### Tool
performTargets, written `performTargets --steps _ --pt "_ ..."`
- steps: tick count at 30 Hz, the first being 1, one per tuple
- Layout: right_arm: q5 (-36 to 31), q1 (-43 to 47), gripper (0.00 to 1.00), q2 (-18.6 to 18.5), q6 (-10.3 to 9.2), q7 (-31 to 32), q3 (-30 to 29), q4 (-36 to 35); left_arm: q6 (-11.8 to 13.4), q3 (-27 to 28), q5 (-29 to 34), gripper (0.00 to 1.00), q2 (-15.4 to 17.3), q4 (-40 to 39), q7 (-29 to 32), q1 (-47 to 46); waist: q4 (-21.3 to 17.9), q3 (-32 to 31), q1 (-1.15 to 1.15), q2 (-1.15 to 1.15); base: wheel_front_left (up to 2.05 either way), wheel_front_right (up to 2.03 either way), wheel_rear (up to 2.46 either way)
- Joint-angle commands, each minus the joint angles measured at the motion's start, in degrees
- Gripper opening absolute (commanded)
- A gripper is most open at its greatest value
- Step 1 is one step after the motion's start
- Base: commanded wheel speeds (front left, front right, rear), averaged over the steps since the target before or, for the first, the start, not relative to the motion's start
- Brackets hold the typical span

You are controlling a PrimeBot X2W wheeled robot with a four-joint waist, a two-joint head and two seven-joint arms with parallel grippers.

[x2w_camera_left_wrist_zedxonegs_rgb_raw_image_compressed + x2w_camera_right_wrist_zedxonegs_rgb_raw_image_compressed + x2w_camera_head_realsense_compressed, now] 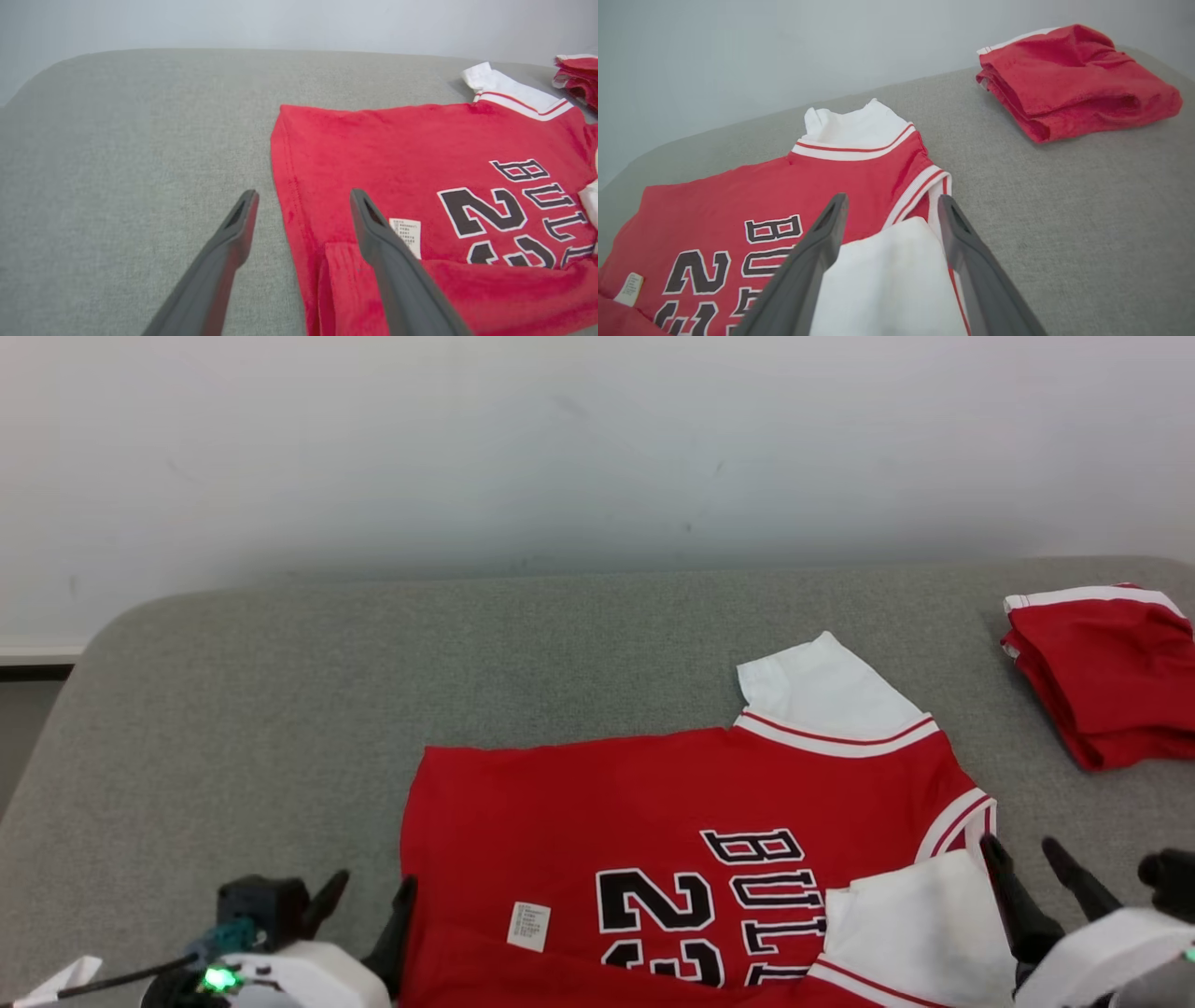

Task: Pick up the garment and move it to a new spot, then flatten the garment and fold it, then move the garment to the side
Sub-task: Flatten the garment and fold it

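Where the left gripper (303, 195) gapes, the garment (397, 149) lies.

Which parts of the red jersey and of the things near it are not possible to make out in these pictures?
- Jersey, near hem: head view, cut off by the bottom edge.
- Black lettering: head view, partly covered by the jersey's folded-over red cloth.
- Label: its print is too small to read in every view.
- Folded red garment: head view, cut by the right edge.
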Motion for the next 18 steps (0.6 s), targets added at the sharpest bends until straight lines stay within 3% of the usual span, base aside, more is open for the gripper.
performTargets --steps 1,8,14,18 --pt "0.3 -3.4 1.0 -0.7 -0.14 0.0 1.5 0.2 -0.5 0.1 0.7 1.0 -0.1 0.3 -0.3 -2.7 -0.1 1.6 0.0 0.0 0.0 0.0 0.0" --pt "0.1 -18.7 1.0 -5.0 -0.14 -1.6 6.4 4.1 -5.2 -1.0 1.9 1.0 -2.0 6.5 1.0 -14.7 1.2 8.7 0.0 0.0 0.0 0.0 0.0" --pt "1.3 -31.8 1.0 -9.5 -0.14 -3.1 11.9 12.0 -10.0 -3.1 2.9 1.0 -4.2 13.9 2.7 -24.6 3.0 14.5 0.0 0.0 0.0 0.0 0.0" --pt "3.2 -39.6 1.0 -12.3 -0.14 -3.6 17.8 18.3 -11.7 -4.1 3.2 1.0 -5.5 16.9 3.7 -29.6 3.5 17.7 0.0 0.0 0.0 0.0 0.0"
